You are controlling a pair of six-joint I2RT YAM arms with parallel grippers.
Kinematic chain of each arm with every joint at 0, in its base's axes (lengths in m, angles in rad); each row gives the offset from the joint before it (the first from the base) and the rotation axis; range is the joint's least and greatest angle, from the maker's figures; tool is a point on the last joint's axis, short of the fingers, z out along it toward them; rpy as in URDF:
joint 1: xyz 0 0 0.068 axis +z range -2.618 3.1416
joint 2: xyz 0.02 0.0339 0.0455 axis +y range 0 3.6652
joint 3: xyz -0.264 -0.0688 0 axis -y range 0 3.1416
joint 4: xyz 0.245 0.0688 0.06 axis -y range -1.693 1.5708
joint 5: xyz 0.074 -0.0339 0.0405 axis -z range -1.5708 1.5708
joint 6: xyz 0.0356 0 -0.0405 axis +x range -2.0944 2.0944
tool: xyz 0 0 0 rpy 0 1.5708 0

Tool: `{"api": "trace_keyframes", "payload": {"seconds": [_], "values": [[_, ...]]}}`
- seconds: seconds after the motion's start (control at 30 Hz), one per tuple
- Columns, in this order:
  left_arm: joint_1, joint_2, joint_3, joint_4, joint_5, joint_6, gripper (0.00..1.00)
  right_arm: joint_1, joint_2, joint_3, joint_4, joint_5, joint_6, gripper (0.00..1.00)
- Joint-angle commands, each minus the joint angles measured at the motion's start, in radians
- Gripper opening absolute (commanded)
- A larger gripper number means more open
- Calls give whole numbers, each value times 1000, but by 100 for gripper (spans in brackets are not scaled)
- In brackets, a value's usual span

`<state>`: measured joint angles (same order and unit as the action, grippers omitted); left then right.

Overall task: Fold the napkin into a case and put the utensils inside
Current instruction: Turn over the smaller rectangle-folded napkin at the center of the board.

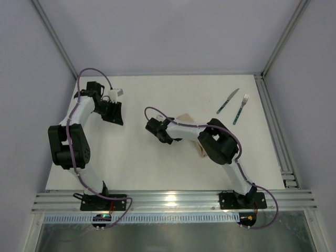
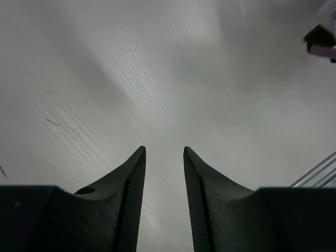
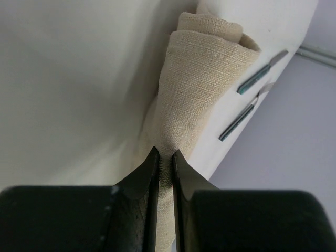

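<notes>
The counter (image 1: 157,173) is seen bare nearest the arm bases. A little farther in, the right fingers (image 3: 148,184) are drawn to a narrow slit and clamped on a fold of the napkin (image 3: 202,73). The beige cloth is pinched between them and gathered beyond into a loose roll rather than spread flat. This grip is judged to serve the pulling of one layer over another, so the folding is taken to be under way and not finished. From above, most of the cloth is hidden beneath the right arm, near the counter's middle. To the left and slightly farther, the left fingers (image 2: 131,184) are held moderately apart over bare counter with nothing between them, apparently kept clear of the fold. Farthest off, toward the right rear corner, the knife (image 1: 228,101) and the fork (image 1: 241,108) are laid side by side. They are well apart from the cloth and untouched, presumably left aside until the folding is done.
</notes>
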<state>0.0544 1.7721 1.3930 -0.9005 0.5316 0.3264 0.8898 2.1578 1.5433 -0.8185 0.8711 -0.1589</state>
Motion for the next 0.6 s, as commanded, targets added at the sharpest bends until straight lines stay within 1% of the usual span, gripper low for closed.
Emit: {"api": "trace_keyframes", "payload": {"seconds": [0.0, 0.07, 0.33, 0.4, 0.43, 0.47, 0.5, 0.53, 0.57], "values": [[13, -59, 24, -6, 18, 14, 37, 66, 45, 86, -37, -59, 41, 4], [15, -62, 24, -8, 18, 14, 37, 98, 85, 118, -53, -87, 64, 3], [21, -68, 24, -6, 24, 13, 38, 167, 154, 182, -44, -164, 107, 4], [22, -68, 24, -6, 22, 14, 38, 181, 169, 195, -36, -202, 114, 4], [24, -68, 24, -6, 22, 14, 38, 184, 172, 196, -30, -219, 116, 6], [24, -69, 24, -8, 22, 14, 38, 186, 174, 201, -27, -233, 120, 10], [25, -68, 24, -6, 22, 16, 38, 189, 172, 202, -13, -250, 125, 16], [27, -69, 26, -8, 21, 16, 38, 190, 168, 204, -5, -292, 131, 30], [27, -68, 27, -6, 21, 14, 38, 195, 156, 202, 5, -313, 133, 39]]}}
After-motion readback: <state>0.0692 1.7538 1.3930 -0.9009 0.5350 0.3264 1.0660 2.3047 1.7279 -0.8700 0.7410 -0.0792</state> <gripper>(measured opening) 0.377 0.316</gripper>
